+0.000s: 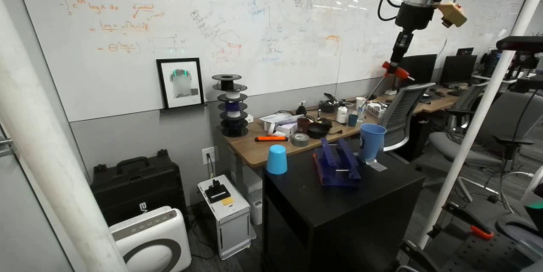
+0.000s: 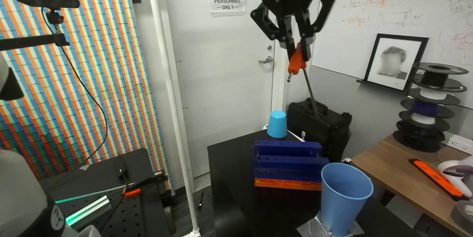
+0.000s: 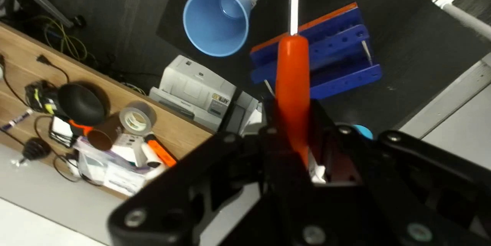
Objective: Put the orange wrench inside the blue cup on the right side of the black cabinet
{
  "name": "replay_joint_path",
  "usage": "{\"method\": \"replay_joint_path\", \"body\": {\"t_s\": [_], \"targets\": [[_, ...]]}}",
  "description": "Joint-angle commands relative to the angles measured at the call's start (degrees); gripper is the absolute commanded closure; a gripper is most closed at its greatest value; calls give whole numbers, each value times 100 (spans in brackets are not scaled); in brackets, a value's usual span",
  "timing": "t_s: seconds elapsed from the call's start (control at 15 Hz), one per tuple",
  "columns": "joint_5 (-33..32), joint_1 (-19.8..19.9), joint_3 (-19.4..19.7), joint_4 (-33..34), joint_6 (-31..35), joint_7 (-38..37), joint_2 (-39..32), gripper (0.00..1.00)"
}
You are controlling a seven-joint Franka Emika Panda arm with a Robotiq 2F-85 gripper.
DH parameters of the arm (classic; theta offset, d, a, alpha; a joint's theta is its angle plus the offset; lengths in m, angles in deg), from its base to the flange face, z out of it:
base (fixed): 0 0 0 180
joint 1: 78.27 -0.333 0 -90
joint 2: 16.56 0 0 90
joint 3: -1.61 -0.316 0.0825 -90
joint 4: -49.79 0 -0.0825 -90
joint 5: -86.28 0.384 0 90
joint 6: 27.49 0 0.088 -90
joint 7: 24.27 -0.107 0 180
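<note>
Step in hand: transport of the orange wrench (image 2: 296, 62), as judged from the present layout. The fingers (image 2: 306, 53) are clamped on its orange handle; the long metal shaft hangs at a slant, free of any support. The orange wrench is higher than the blue cup (image 2: 343, 207) and apart from it; insertion is not yet done. The exact sideways offset from the blue cup cannot be read; in the wrist view, the handle stands off to one side of the mouth of the blue cup.

The blue cup stands upright, mouth upward, on the bench, i.e. the black cabinet (image 1: 297, 195); tape (image 1: 376, 164) lies at its base. The dark blue rack (image 1: 337, 168) is just beside the blue cup. The inverted cyan cup (image 1: 277, 159) is well apart from the blue cup and is not the target.

Next move (judgement):
1. Shift the orange wrench until the shaft end is above the mouth of the blue cup.
2. Turn the shaft closer to vertical.
3. Lower it, shaft first, clear of the rim.
4. Release only when the shaft is well inside the blue cup; the crosswise handle may catch on the rim.
</note>
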Motion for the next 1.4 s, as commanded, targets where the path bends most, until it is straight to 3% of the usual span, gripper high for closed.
{"method": "replay_joint_path", "body": {"t_s": [0.0,0.73,0.8,0.87,1.33], "targets": [[-105,236,146,585,-235,-499,-680,86],[108,453,233,1610,-375,-966,-2897,86],[150,462,218,1676,-466,-1038,-2898,54],[259,465,202,1677,-481,-1025,-2840,53],[1949,172,-137,1167,-1216,-2614,-1352,2]]}}
